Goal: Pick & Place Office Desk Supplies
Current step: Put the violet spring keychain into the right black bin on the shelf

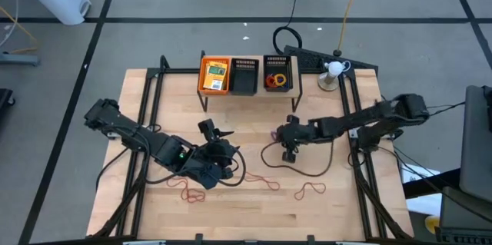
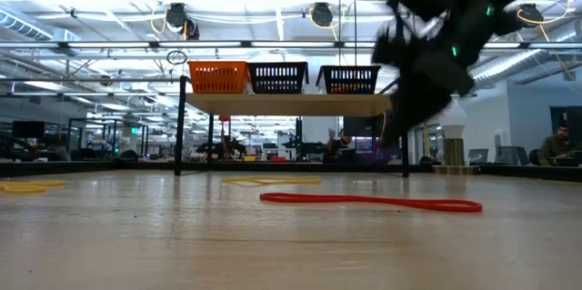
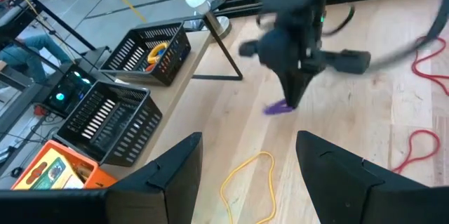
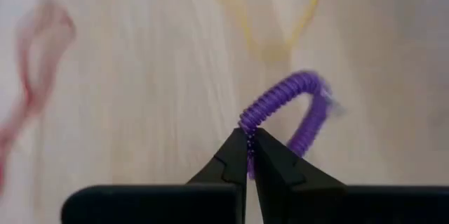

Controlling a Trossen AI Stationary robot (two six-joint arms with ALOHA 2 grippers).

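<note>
A small purple coiled ring (image 4: 291, 101) hangs at the tips of my right gripper (image 4: 250, 134), which is shut on it above the middle of the table (image 1: 289, 151). The left wrist view shows the same ring (image 3: 279, 109) under those fingers. My left gripper (image 3: 249, 147) stands open over the table's near left part (image 1: 217, 139) with nothing between its fingers. A yellow rubber band (image 3: 245, 178) lies flat on the wood below it. Thin red bands (image 1: 191, 193) (image 1: 310, 190) lie near the front edge. A yellow packet (image 1: 216, 74) rests in the orange tray. My right gripper pinches one end of the ring's coiled arc (image 4: 247, 122) between its two fingertips. The fingers slant down from the table's right side. The ring hangs beyond the tips as an open loop, lifted off the wood.
On a raised shelf at the far edge stand an orange tray (image 1: 204, 84), a black mesh tray (image 1: 244, 76) and another black tray (image 1: 277, 74) holding coloured rings. A small lamp (image 1: 332, 68) stands at the back right. Dark cables (image 1: 307, 170) loop across the table.
</note>
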